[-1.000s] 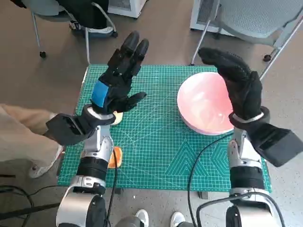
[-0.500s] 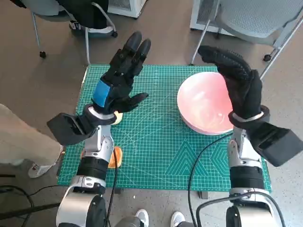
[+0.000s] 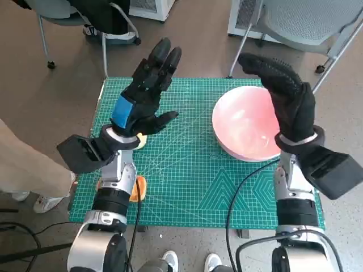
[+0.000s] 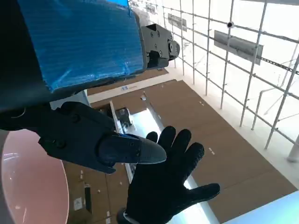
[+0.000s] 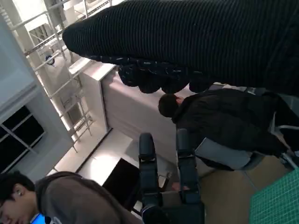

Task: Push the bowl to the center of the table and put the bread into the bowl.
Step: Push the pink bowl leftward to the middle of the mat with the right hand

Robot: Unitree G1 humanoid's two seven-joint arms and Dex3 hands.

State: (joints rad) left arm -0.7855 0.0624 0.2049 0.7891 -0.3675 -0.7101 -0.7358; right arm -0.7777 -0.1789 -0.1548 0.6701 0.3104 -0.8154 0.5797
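Looking down from the head camera, you see a small table covered by a green cutting mat [image 3: 187, 170] with a white grid, and both arms raised over it. At the far left edge of the picture a person's leg [image 3: 22, 164] in pale trousers stands beside the table, with a white shoe near its near left corner. Your left hand [image 3: 142, 99], black with blue tape on its back, hangs above the left half of the mat with its fingers spread wide and straight, pointing toward the far side, and it holds nothing. Just beneath its wrist a pale piece of bread [image 3: 140, 140] peeks out on the mat, mostly hidden by the hand. Nearer to you, by the left forearm, an orange item [image 3: 138, 188] lies on the mat; what it is cannot be told. On the right half of the mat sits the pink bowl [image 3: 244, 124], well right of the middle and close to the far right corner. Your right hand [image 3: 286, 99], in the black knitted glove, is held open and empty over the bowl's right rim, fingers apart. Beyond the table, chair legs stand on the brown floor. The left wrist camera shows the gloved hand spread wide as well.
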